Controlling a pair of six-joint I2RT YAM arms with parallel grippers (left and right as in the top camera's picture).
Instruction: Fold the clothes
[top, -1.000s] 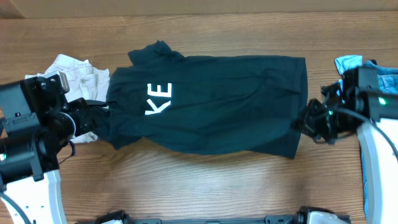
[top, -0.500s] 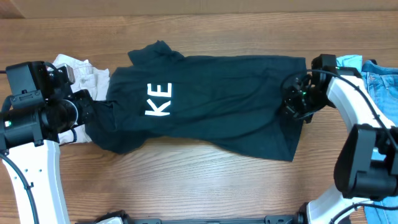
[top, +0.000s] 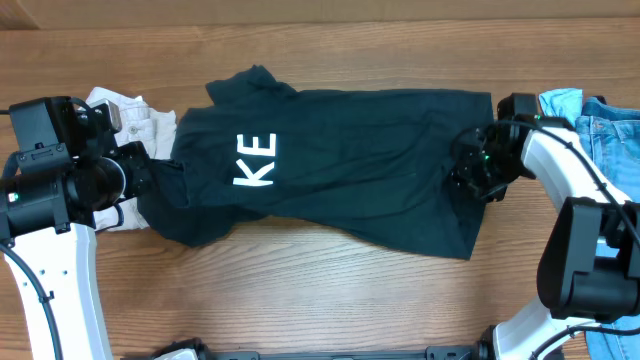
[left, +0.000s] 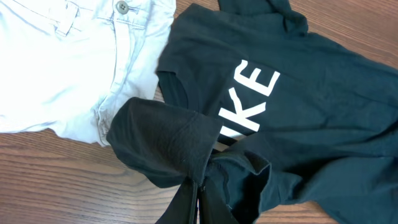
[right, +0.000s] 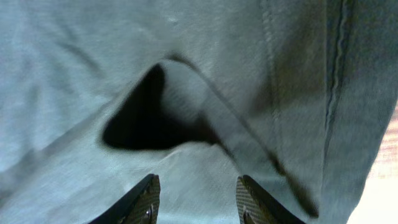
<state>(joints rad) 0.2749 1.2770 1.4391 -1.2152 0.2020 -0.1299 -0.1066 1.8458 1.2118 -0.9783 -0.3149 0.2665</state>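
- On the surface (top: 330, 300), centre: T-shirt (top: 350, 170), dark navy, white "KE" (top: 255, 160) on chest. Spread out but rumpled, not yet folded. Long axis runs L–R across the surface: sleeve/collar end twd left arm, hem end twd right arm.
- Left hand (left: 198, 190): closed, pinching bunched sleeve cloth at shirt's left end.
- Right hand (right: 196, 186): fingers apart, nothing betw. them. Sits over hem end, cloth directly below, a raised pucker just ahead.
- Key relation (judgement): each hand is at its own end of the long axis. Right hand is nearer the hem and has no grip, so it likely needs to take cloth there first.
- Shorts (top: 125, 115): cream-white, far-left, touching shirt's sleeve area. Not task item.
- Jeans (top: 610, 120): blue denim, right edge, beside right arm, apart from shirt.
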